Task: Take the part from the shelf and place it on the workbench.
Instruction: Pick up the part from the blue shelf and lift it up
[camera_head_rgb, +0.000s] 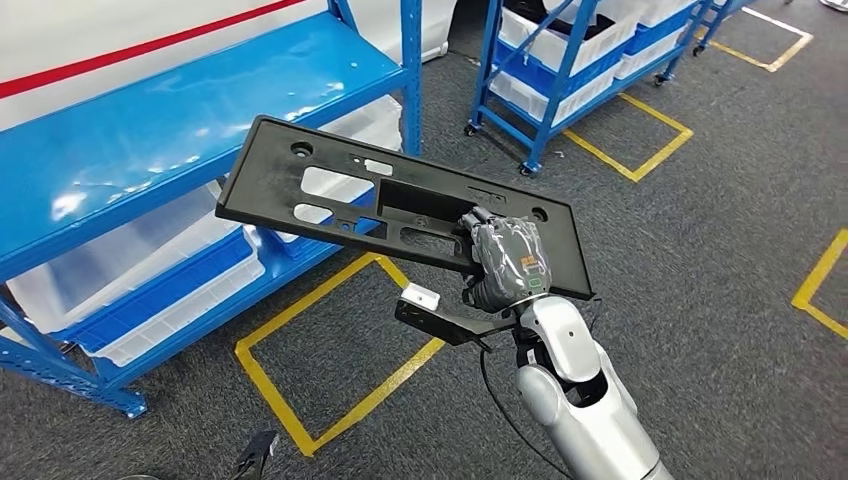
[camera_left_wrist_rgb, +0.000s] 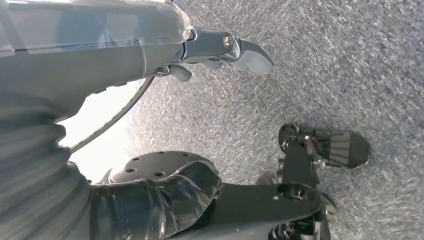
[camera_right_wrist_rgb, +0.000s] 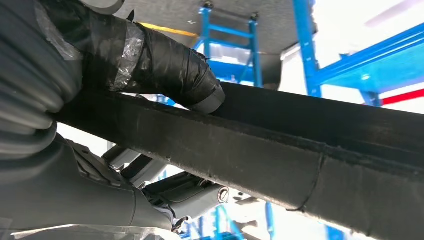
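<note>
My right hand (camera_head_rgb: 505, 262) grips the black part (camera_head_rgb: 390, 205) by its near edge, off the blue shelf (camera_head_rgb: 190, 120) and held above the floor, while my left hand (camera_left_wrist_rgb: 150, 200) hangs empty; reaching the worktop remains.

Right wrist view: your right hand (camera_right_wrist_rgb: 100, 125) grips the black part (camera_right_wrist_rgb: 280, 150).
The tape-wrapped thumb (camera_right_wrist_rgb: 170, 75) presses on one face of the part's edge; paler fingers (camera_right_wrist_rgb: 185, 192) curl against the opposite face. Blue shelving (camera_right_wrist_rgb: 345, 65) stands behind, out of focus.
</note>
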